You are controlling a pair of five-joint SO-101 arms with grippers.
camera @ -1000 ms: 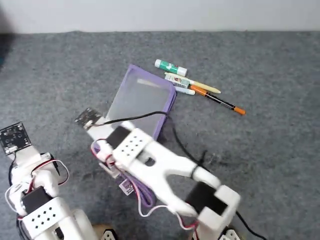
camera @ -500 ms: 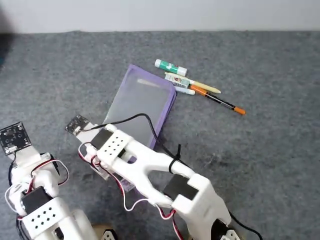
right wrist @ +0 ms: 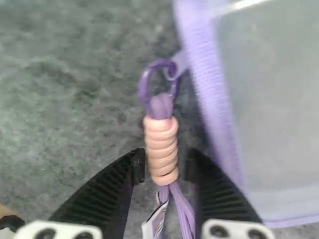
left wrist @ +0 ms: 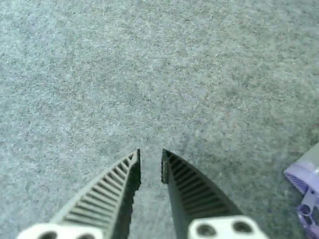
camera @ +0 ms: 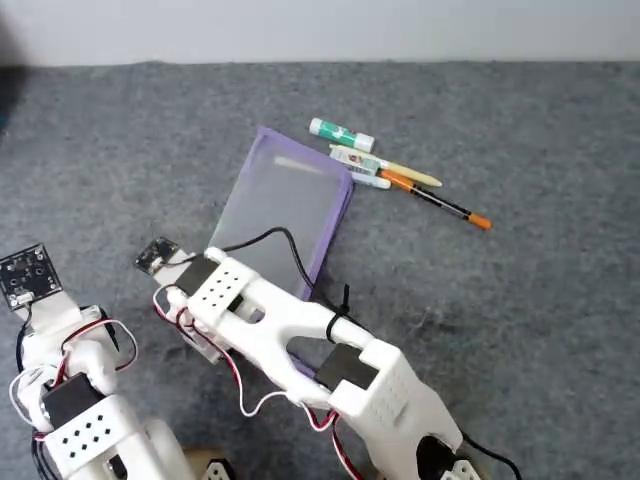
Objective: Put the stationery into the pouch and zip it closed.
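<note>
Near-left corner of the desk (camera: 530,320) first: the left pincer (left wrist: 150,159) hangs over bare grey surface. Its ribbed fingers are a sliver apart and grip nothing, and a purple corner of the pouch (left wrist: 305,174) shows close by.

On to the right arm, stretched in from the near edge to the pouch's near end. The right pincer (right wrist: 162,160) is open around the zip pull (right wrist: 160,144), a peach coiled grip hanging from a purple ring (right wrist: 157,82) at the pouch's edge.

The pouch lies flat in the middle of the desk, angled towards the far edge, its clear face up.

Furthest out is the stationery, on the desk just beside the pouch's far corner and outside it: a glue stick (camera: 340,134), a cluster of pens (camera: 385,172) and an orange-tipped pen (camera: 438,205).
</note>
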